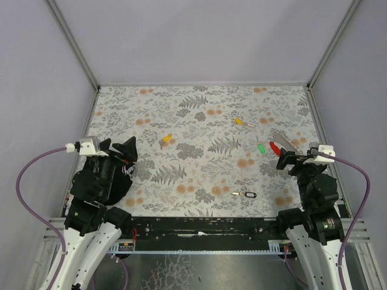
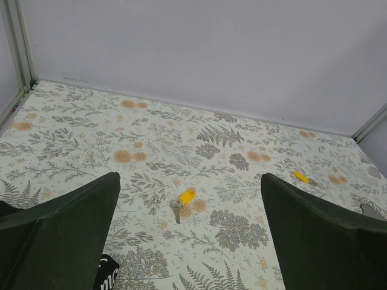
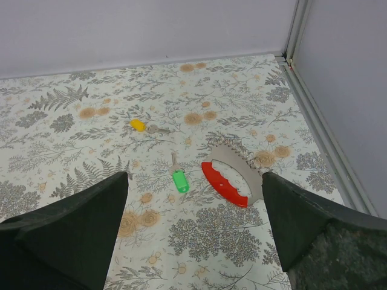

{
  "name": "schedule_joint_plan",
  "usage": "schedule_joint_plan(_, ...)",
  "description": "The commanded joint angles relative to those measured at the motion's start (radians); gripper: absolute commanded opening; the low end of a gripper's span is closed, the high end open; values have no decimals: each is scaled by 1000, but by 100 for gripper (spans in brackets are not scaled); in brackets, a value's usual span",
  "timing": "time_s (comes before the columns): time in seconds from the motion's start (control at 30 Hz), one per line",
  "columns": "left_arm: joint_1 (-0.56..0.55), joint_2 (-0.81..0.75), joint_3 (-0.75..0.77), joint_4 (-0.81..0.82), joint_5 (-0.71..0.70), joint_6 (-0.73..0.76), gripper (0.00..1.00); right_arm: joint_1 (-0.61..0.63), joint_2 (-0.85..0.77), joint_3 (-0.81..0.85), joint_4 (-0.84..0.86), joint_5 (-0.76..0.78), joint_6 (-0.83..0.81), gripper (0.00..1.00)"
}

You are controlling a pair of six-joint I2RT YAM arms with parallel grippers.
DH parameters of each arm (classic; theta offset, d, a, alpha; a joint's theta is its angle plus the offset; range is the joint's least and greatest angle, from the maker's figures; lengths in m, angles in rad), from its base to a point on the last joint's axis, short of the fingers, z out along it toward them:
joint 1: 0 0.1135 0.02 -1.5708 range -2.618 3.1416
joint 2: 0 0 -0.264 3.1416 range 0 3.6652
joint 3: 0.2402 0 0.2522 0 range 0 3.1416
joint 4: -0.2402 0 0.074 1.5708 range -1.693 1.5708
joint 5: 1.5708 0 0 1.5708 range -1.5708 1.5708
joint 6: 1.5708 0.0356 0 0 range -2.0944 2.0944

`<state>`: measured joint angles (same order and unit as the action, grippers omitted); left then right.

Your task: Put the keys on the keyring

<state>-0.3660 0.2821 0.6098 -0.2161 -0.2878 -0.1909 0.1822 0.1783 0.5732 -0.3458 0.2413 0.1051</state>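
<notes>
Plainly, the keyring (image 3: 225,183) is seen lying flat on the patterned table (image 1: 199,103) near its right edge. Its red loop is turned toward the arms, the grey fan-shaped piece is joined behind it, and nothing is threaded on it. Just beside it, on its left, the green-headed key (image 3: 179,180) is laid, apart from the loop. Farther back the far yellow key (image 1: 238,121) is found, and its head is plainly yellow. Well to the left, past the middle of the table, the left yellow key (image 2: 186,197) is placed with its blade toward the left arm. The black-headed key (image 1: 245,194) is set near the front edge, between the two arms but closer to the right one. All four keys are thus scattered singly and none touches the ring, so the task is judged not to have been begun. Every key has yet to be picked up and slid onto the loop, and the ring will probably need to be steadied by one arm meanwhile. The left gripper (image 2: 188,180) is held spread to full width above the cloth, the left yellow key showing between its fingers, and nothing is gripped or touched. The right gripper (image 3: 195,176) is likewise spread wide and empty, with the keyring and green-headed key framed below it.
</notes>
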Motion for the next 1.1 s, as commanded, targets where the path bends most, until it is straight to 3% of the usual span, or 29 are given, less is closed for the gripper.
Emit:
schedule_joint_plan(0.0,-7,-10,1,63,20,-8,100,-7,2,12,60,-19,-5,99)
schedule_joint_plan(0.27,-8,-24,-6,57,41,-20,100,-9,47,37,39,-12,14,99)
schedule_joint_plan(0.6,-10,12,28,6,63,-58,100,-7,217,81,20,-57,55,99)
schedule_joint_plan(0.8,-10,63,45,-35,127,-64,100,-8,443,163,-43,-95,81,99)
schedule_joint_plan(1.07,-16,90,36,-22,195,-45,100,-30,796,188,72,-51,103,99)
